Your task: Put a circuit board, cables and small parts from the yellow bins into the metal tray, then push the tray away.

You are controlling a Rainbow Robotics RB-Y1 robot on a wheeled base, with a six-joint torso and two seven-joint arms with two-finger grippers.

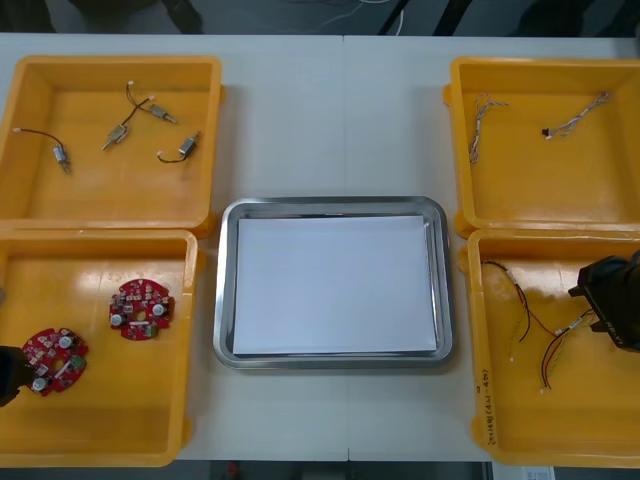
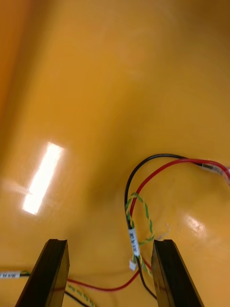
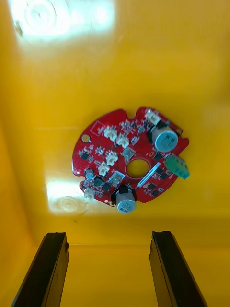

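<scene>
My left gripper point(image 3: 109, 269) is open inside the near left yellow bin point(image 1: 100, 440). A round red circuit board point(image 3: 132, 158) lies flat just beyond its fingertips. In the front view that gripper point(image 1: 8, 373) sits at the bin's left edge, next to this board point(image 1: 54, 360). A second board point(image 1: 141, 308) lies farther right. My right gripper point(image 2: 109, 273) is open low over the near right bin point(image 1: 560, 440). A red and black cable point(image 2: 143, 192) with a green-yellow twist runs between its fingers, close to one finger point(image 2: 172, 273). The front view shows this gripper point(image 1: 608, 302) above the cables point(image 1: 530, 320).
The metal tray point(image 1: 225, 300), white inside, lies between the bins. The far left bin point(image 1: 215, 130) holds several small metal parts point(image 1: 180, 150) with wires. Thin twisted cables point(image 1: 480, 125) lie in the far right bin point(image 1: 460, 150).
</scene>
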